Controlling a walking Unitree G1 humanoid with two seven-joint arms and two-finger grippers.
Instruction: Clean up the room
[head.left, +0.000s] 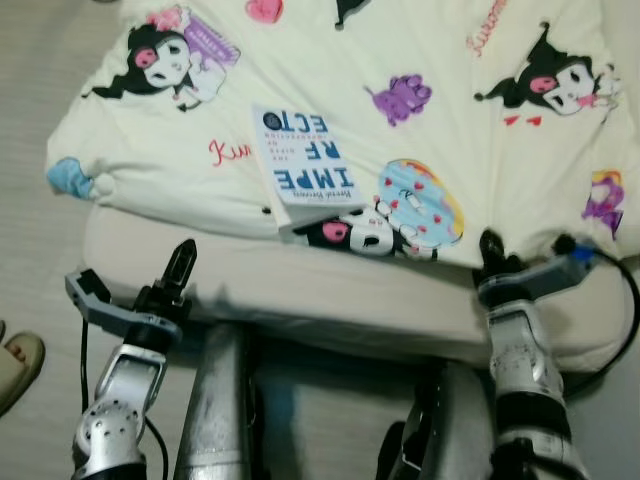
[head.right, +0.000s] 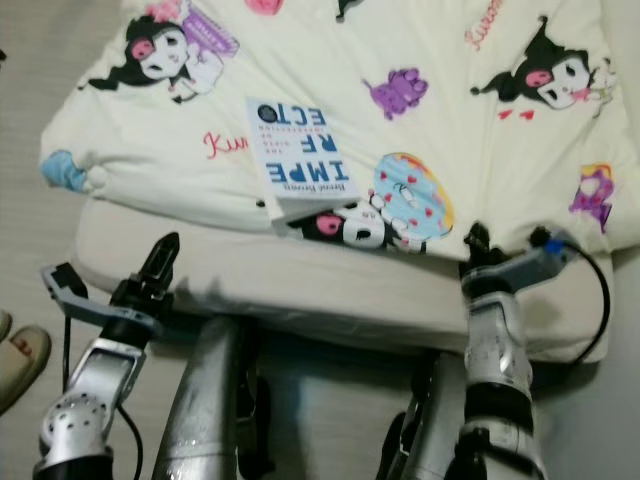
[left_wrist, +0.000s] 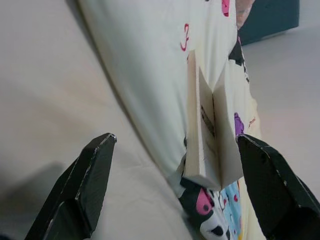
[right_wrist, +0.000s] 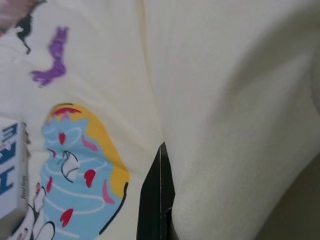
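- Cream-coloured cartoon-print duvet (head.left: 440, 120) covers the bed w/ a pale mattress (head.left: 330, 290) showing under its near edge.
- White paperback book w/ blue block lettering (head.left: 303, 165) lies flat on the duvet, near the bed's near edge, a bit left of centre. Its near corner sits just beside the round blue-and-yellow cartoon print (head.left: 422, 202).
- Left pincer (head.left: 180, 268) is low, in front of the mattress's near side, left of the book and apart from it. Left wrist view: black fingers (left_wrist: 87, 185) spread wide, nothing between them, book's page edge (left_wrist: 206, 135) seen ahead in the gap.
- Right pincer (head.left: 490, 245) is at the duvet's near edge, right of the book, close against the fabric. Right wrist view shows one black finger (right_wrist: 157, 200) against a duvet fold; can't tell if open or closed.
- Beige slipper (head.left: 18, 365) on the floor at far left, well apart from the bed.
- Handling, as a guess: book looks light, fairly stiff as a closed block, but cover and pages will flex if pinched at one corner. Cover looks smooth, so may slip.
- Duvet under it is soft and will give way, so pressing down to get a finger under could sink the book and snag fabric.
- Best hold is prob. across the thickness at the near edge, one finger above the cover and one below, taking the whole block, not just loose pages.
- Left pincer seems better placed for it.
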